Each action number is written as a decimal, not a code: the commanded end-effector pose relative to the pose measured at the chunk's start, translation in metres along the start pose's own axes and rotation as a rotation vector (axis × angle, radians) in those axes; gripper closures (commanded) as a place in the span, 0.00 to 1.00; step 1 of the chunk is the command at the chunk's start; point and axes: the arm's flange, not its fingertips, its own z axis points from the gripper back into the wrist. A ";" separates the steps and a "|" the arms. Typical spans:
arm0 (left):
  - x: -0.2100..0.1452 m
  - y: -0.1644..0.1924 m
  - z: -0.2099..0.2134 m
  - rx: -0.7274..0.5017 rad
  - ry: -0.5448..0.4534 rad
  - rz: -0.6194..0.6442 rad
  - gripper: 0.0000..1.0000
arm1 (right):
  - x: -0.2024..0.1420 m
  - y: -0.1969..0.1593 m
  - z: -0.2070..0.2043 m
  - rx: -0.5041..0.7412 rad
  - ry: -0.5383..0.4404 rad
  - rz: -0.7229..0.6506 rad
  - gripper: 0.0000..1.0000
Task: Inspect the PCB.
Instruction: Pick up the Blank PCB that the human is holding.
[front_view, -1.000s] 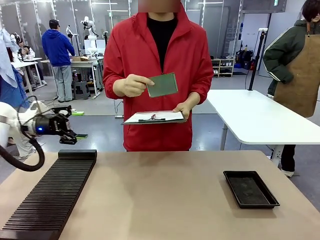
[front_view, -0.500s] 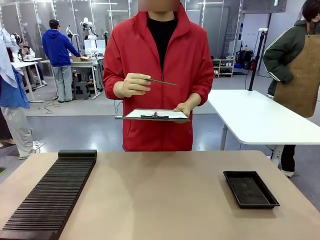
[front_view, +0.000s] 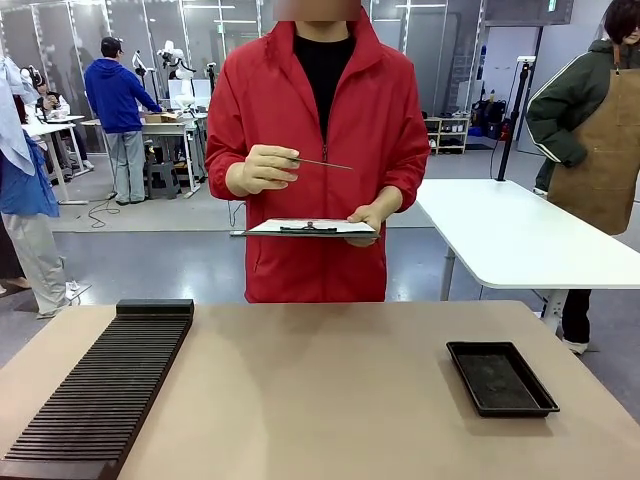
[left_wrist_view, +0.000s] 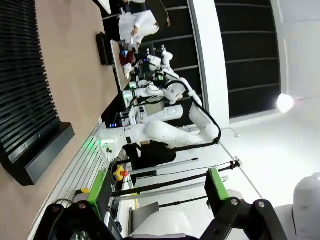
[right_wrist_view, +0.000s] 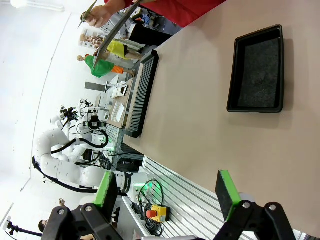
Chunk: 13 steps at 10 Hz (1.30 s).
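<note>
Twelve o'clock: person's hand (front_view: 265, 168) pinches the PCB (front_view: 325, 163) edge-on — my left gripper (left_wrist_view: 157, 187) and right gripper (right_wrist_view: 165, 189) gape wide, empty.

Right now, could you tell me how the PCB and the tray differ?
The PCB is held in the air by the person's hand, over the clipboard; the tray rests on the table. The PCB shows edge-on as a thin sliver; the tray is a black dish with a raised rim. The tray looks the larger. Both lie about level.
</note>
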 end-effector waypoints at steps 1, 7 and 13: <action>0.015 -0.001 0.014 -0.061 -0.041 -0.025 0.04 | 0.000 0.000 0.002 0.009 -0.007 0.021 0.00; 0.001 0.008 -0.001 -0.019 -0.026 0.003 0.04 | 0.000 0.000 0.002 0.009 -0.007 0.021 0.00; 0.001 0.008 -0.001 -0.019 -0.026 0.003 0.04 | 0.000 0.000 0.002 0.009 -0.007 0.021 0.00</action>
